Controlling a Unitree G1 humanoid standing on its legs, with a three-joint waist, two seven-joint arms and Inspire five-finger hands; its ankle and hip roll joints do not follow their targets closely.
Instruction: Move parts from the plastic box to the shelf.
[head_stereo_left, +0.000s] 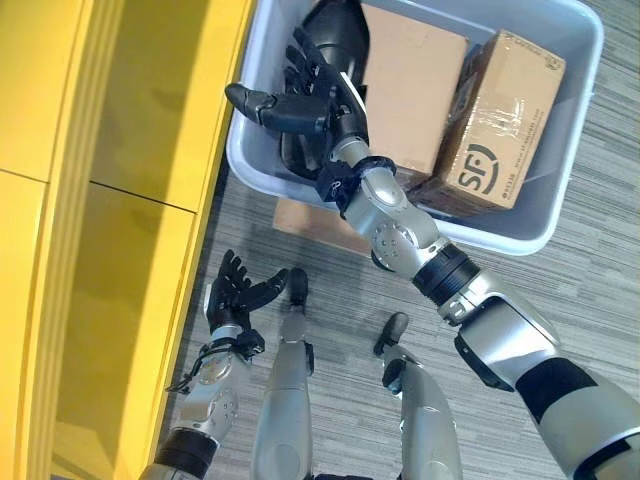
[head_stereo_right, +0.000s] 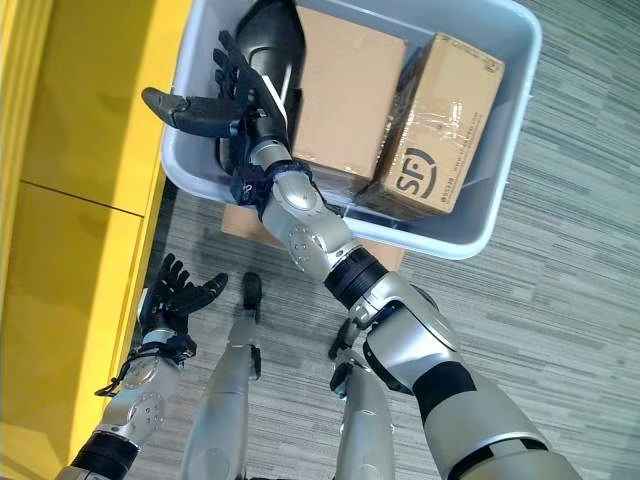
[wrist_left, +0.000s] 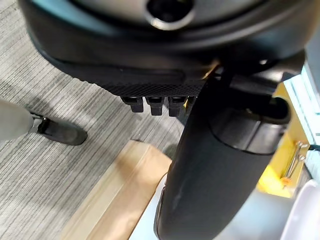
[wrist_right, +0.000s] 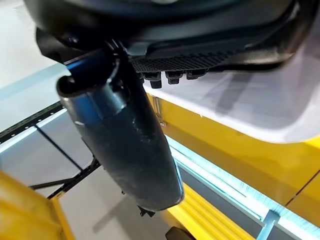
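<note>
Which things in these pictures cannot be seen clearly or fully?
- The black part in the plastic box: in the left eye view the right hand covers its lower half.
- Whether the right hand touches that part: cannot tell.
- The plain carton: partly hidden by the right arm.
- The printed carton: its base is hidden behind the box wall.
- The left hand hangs open near the yellow shelf.

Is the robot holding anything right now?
No. Its right hand is open above the box's rim, and its left hand is open over the floor.

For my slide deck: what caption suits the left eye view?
Right robot hand, fingers open, reaches over grey plastic box holding brown cardboard cartons.
</note>
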